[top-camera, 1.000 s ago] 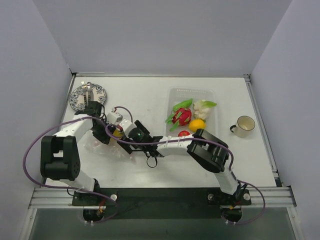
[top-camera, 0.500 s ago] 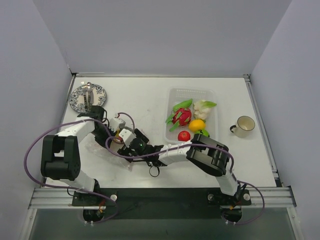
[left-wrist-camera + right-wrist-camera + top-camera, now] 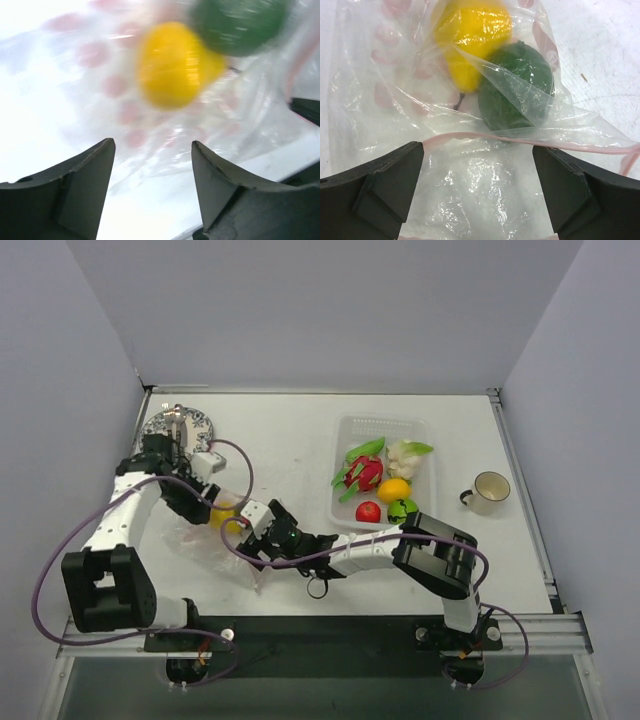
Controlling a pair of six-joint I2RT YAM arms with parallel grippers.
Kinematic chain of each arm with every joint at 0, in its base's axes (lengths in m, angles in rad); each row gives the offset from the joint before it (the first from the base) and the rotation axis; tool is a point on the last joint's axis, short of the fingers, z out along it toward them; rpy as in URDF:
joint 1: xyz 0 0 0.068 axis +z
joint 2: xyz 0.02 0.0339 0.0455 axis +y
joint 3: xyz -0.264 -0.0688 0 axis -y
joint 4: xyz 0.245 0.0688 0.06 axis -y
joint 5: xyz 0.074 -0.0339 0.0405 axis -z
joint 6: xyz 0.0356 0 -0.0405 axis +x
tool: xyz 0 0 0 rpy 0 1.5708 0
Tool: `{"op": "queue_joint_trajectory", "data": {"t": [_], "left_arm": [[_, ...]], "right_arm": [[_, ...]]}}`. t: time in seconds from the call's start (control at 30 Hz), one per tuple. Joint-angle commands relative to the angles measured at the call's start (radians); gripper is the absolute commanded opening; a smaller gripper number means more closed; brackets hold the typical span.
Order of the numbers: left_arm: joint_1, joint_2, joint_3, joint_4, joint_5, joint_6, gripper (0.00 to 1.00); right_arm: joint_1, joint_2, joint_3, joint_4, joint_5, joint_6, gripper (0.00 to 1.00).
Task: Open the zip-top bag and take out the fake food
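Bag (image 3: pixel 470 170) on tabletop (image 3: pixel 600 45), zip strip (image 3: pixel 485 136) crossing between wide right jaws, yellow and green food (image 3: pixel 470 30) just beyond, left jaws parted, empty

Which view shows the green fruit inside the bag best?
The right wrist view: the green fruit lies sharp and whole in the bag. The left wrist view shows it blurred and cropped; the top view hides it.

Plain grey walls (image 3: pixel 330 310) enclose the white worktop (image 3: pixel 290 430) on its far, left and right edges. An aluminium rail (image 3: pixel 540 626) borders the near edge.
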Motion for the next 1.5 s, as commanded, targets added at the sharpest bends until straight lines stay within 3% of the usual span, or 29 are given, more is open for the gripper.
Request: {"op": "queue_joint_trajectory", "data": {"t": [0.0,0.33,0.57,0.6,0.67,0.7,0.73,0.9,1.1,1.2,1.37,1.47], "left_arm": [[0.179,-0.068,0.110,0.024,0.023,0.013,0.74],[0.244,0.130,0.059,0.165,0.052,-0.033,0.78],[0.244,0.246,0.093,0.219,0.064,-0.063,0.93],[0.246,0.262,0.098,0.212,0.075,-0.056,0.89],[0.246,0.309,0.133,0.134,0.161,-0.015,0.60],[0.246,0.323,0.150,0.098,0.194,-0.004,0.23],[0.246,0.345,0.177,0.039,0.249,0.006,0.00],[0.243,0.293,0.236,-0.083,0.334,0.040,0.00],[0.221,0.182,0.467,-0.499,0.510,0.161,0.00],[0.177,0.133,0.578,-0.624,0.531,0.200,0.00],[0.025,0.021,0.567,-0.621,0.457,0.122,0.00],[0.005,0.006,0.514,-0.608,0.428,0.108,0.00]], "right_arm": [[-0.006,-0.018,-0.025,0.046,-0.015,0.044,0.98],[-0.005,-0.020,-0.042,0.043,-0.030,0.078,0.98],[-0.003,-0.038,-0.066,0.045,-0.046,0.098,0.98],[-0.003,-0.038,-0.068,0.046,-0.046,0.100,0.98],[-0.002,-0.040,-0.072,0.048,-0.049,0.106,0.98],[-0.002,-0.040,-0.074,0.054,-0.052,0.107,0.98],[-0.002,-0.040,-0.074,0.054,-0.052,0.107,0.98],[-0.005,-0.040,-0.072,0.048,-0.049,0.106,0.98],[-0.014,-0.040,-0.082,0.051,-0.038,0.104,0.98],[-0.023,-0.051,-0.094,0.057,-0.035,0.106,0.98],[-0.029,-0.071,-0.109,0.063,-0.027,0.106,0.98],[-0.031,-0.078,-0.112,0.063,-0.027,0.106,0.98]]}}
